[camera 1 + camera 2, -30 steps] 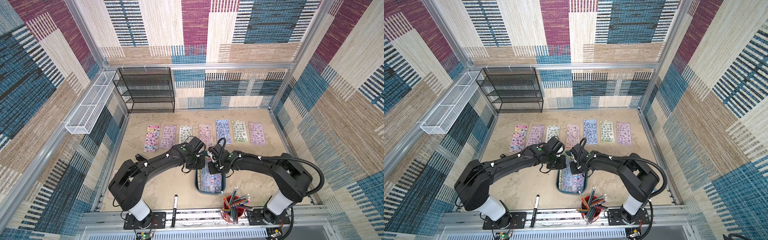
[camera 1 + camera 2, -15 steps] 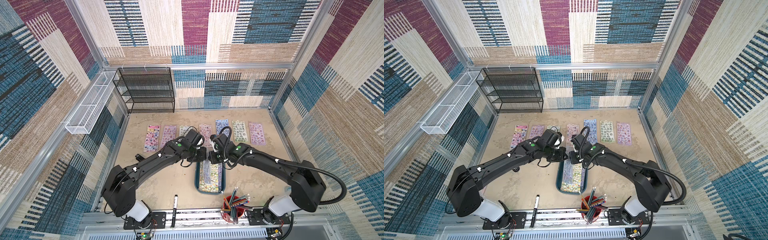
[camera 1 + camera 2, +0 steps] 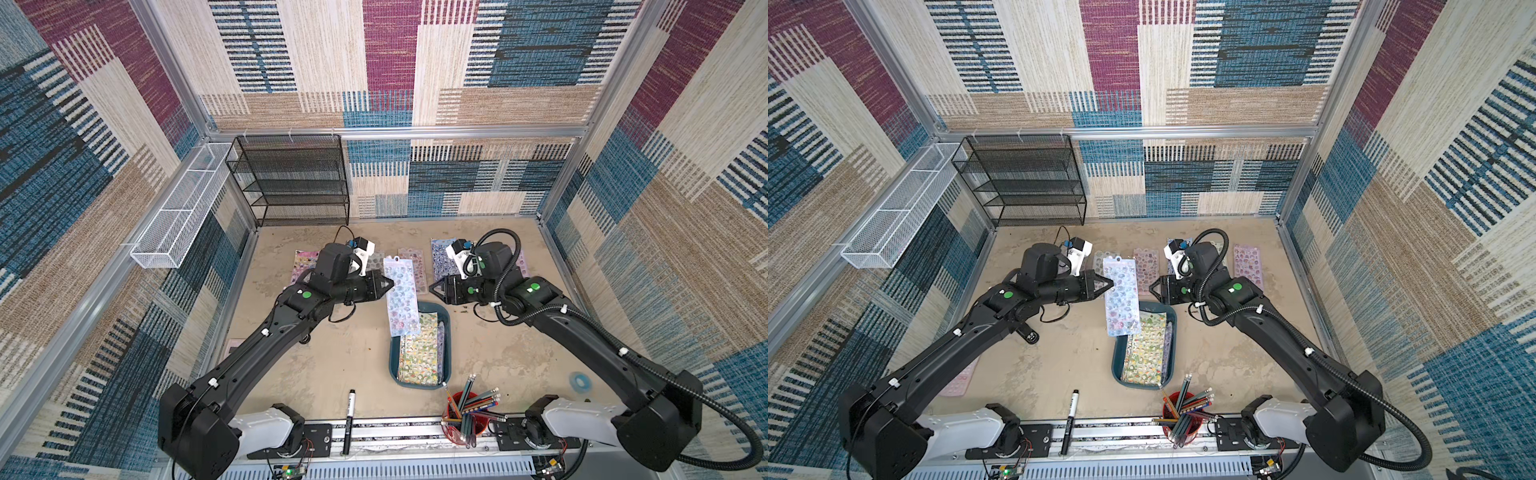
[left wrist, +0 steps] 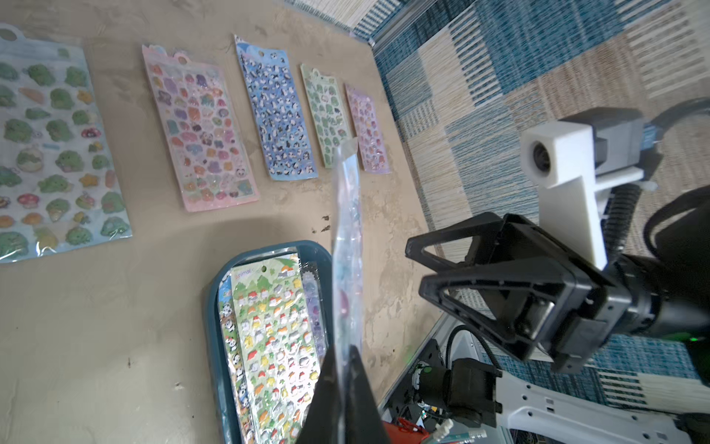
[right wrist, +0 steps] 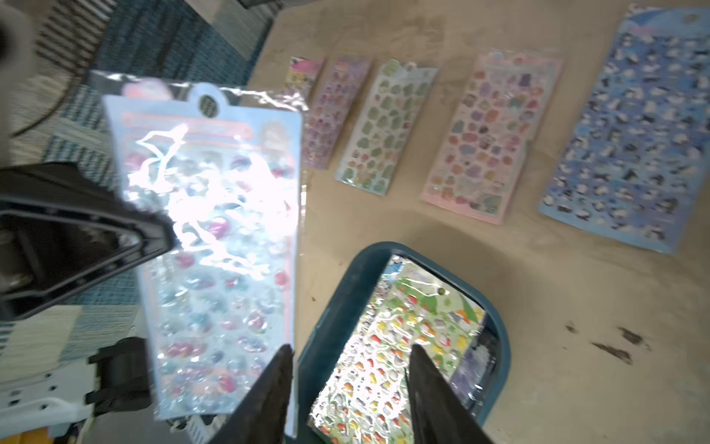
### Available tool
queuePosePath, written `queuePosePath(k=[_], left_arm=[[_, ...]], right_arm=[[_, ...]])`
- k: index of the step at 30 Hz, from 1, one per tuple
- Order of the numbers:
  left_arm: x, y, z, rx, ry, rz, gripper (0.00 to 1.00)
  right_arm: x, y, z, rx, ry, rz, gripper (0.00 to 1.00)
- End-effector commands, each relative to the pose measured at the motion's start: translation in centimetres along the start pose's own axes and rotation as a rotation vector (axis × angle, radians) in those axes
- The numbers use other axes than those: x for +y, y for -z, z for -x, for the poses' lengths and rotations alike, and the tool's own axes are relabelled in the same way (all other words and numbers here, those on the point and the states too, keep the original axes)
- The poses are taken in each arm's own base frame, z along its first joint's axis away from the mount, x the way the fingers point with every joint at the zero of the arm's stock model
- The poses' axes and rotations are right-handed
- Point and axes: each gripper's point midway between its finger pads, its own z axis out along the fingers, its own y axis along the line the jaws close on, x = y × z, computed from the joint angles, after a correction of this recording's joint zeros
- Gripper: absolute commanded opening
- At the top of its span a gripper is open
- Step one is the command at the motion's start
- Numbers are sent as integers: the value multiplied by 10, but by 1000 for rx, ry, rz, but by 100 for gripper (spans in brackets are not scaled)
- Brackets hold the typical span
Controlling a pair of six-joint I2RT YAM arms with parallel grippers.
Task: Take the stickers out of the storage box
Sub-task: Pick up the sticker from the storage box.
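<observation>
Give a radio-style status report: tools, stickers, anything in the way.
Left tool shut on one sticker sheet, held over the storage box. Right tool open, clear of it. More stickers in the box. Pencil cup at the box's near end.

text: "animal", last letters unclear | on: top of green sheet (image 4: 276,326) | sheet lies in: box (image 4: 212,307) | other print: too small to read

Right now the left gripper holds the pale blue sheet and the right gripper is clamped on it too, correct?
Not quite: the right gripper is open and clear of the pale blue sheet, as the right wrist view shows. The left gripper does hold it.
</observation>
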Motion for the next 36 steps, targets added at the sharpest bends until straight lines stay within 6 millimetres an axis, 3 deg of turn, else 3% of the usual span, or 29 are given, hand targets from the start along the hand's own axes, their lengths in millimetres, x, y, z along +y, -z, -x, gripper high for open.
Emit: queuePosePath(k=[1,4,9,12,14,16,17,19,21,23,25,28,32,36], left_arm=[[-27,11,18,-61,-17,-144,0],[-34,16,24,-77,-4,-201,0],[-38,17,31,-92,42,-277,0],[-38,14,31,-92,60,-302,0],[-37,12,31,-95,70,-314,0],[-36,10,30,-94,78,-321,0],[-34,9,29,-92,82,-319,0],[-34,8,29,-88,84,-319,1],[-32,9,28,-90,82,-309,22],[-29,11,28,-103,72,-283,43],[-25,15,29,-121,58,-241,53],[-15,26,31,-163,29,-145,67],[-4,39,30,-187,-12,-40,68],[4,41,23,-185,-27,-7,68]], right_arm=[[55,11,13,-39,40,304,55],[69,9,13,-26,13,415,56],[66,-5,6,23,-46,451,53],[70,-5,2,23,-76,507,47],[67,-8,1,19,-97,504,31],[62,-11,2,16,-116,474,5],[59,-12,2,18,-124,452,0],[51,-16,2,27,-134,397,0],[38,-19,2,36,-134,311,0],[20,-19,5,35,-125,184,0],[0,-13,9,31,-110,58,0],[-51,4,10,30,-117,-204,0],[-129,40,-5,68,-162,-541,0],[-185,76,-31,118,-270,-753,0]])
